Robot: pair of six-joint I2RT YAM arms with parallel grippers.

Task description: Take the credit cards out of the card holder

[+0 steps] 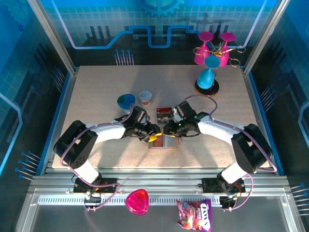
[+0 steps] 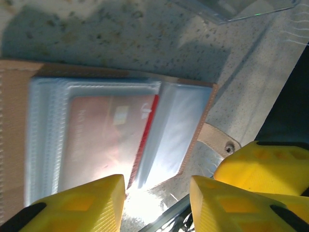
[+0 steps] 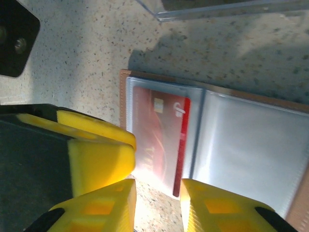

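Note:
The card holder (image 1: 164, 143) lies open and flat on the table between my two arms, its tan border (image 2: 203, 108) framing clear sleeves. A red credit card (image 2: 106, 130) sits in one sleeve, and its red edge (image 3: 179, 159) lies inside the sleeve. My left gripper (image 2: 157, 203) hovers at the holder's edge, its yellow fingers apart with nothing between them. My right gripper (image 3: 157, 208) is open too, its gap facing the card's bottom edge. The two grippers (image 1: 161, 131) nearly touch tip to tip.
A clear plastic container (image 1: 164, 114) with dark cards lies just beyond the holder. A blue-green bowl (image 1: 126, 101) and a small cup (image 1: 145, 97) stand to the back left. A blue cone on a stand (image 1: 207, 77) stands back right.

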